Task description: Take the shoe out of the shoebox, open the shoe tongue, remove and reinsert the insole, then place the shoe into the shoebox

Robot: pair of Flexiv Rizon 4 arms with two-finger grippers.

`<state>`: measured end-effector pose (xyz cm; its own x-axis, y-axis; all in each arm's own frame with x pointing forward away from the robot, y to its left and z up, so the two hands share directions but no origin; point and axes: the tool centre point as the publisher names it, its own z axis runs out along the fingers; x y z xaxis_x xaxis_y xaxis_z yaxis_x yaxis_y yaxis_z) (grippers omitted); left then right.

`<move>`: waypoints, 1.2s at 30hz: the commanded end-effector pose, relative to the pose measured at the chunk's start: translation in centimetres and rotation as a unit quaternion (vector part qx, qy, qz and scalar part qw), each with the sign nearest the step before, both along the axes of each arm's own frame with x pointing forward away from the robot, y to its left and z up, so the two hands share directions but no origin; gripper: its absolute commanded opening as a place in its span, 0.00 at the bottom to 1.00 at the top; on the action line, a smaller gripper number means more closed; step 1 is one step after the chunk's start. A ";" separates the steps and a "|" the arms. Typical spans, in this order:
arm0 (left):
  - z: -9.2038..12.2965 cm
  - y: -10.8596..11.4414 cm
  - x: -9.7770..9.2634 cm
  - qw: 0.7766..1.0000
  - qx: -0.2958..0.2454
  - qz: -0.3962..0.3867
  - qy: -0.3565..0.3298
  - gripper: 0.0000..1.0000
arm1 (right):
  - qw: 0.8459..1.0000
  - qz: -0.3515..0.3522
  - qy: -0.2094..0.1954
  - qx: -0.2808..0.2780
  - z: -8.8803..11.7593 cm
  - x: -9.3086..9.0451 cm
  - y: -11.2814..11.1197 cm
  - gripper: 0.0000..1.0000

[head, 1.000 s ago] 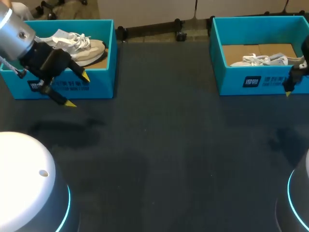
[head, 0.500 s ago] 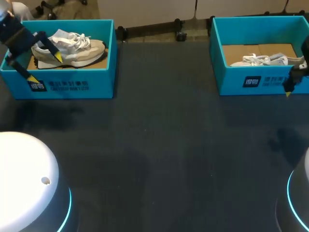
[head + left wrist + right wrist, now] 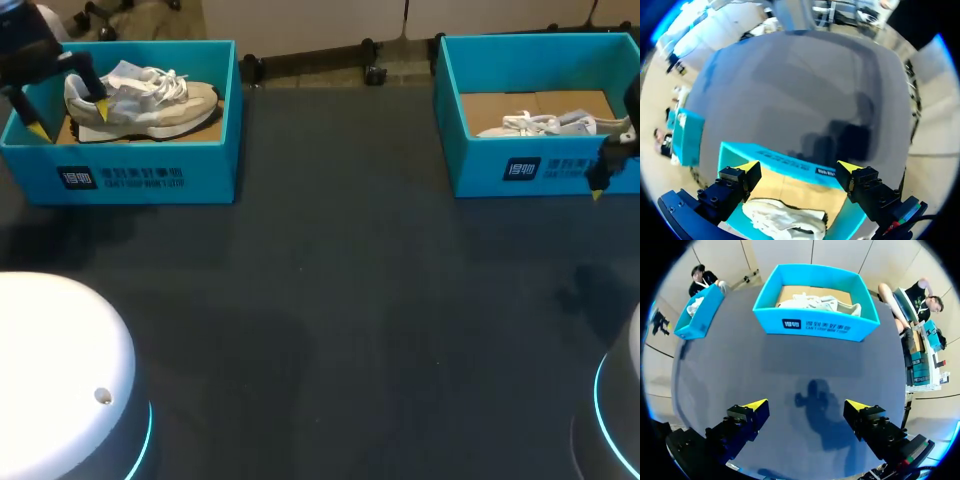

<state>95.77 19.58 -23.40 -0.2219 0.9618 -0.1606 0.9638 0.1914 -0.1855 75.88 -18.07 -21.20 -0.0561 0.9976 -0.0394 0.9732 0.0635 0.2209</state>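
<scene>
L gripper [image 3: 68, 118] hung w/ fingers spread wide & empty over the heel end of the beige shoe [image 3: 150, 100], which lay inside the left shoebox [image 3: 150, 170] at the far-left of the table [image 3: 330, 300]. R gripper [image 3: 805, 405] was likewise spread, holding nothing, above the table just in front of the right shoebox [image 3: 815, 325], w/ a white shoe [image 3: 815, 302] inside.

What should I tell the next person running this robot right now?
Left tool: open, over the end of the left box, by the heel of the shoe.
Right tool: open, empty, over the table in front of the right box, which holds a second shoe.
Done: nothing visible; both shoes lie in their boxes.
Left: lift shoe out, open tongue, insole out and back, shoe into box.
</scene>
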 end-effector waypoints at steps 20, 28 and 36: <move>0.4 0.4 2.6 0.989 0.094 -0.100 -0.057 1.00 | 1.000 0.000 0.000 0.001 -0.1 0.0 0.0 1.00; -0.5 2.0 7.0 0.980 0.089 -0.160 -0.079 1.00 | 1.000 0.000 0.000 0.001 -0.1 0.0 0.0 1.00; -2.2 3.9 11.3 0.972 0.092 -0.191 -0.100 1.00 | 1.000 0.000 0.000 0.001 -0.1 0.0 0.0 1.00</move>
<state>104.96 23.15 -24.67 0.1710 0.9847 0.0335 0.9847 -0.1719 0.0267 75.88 -18.08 -21.25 -0.0561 0.9976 -0.0394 0.9731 0.0635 0.2214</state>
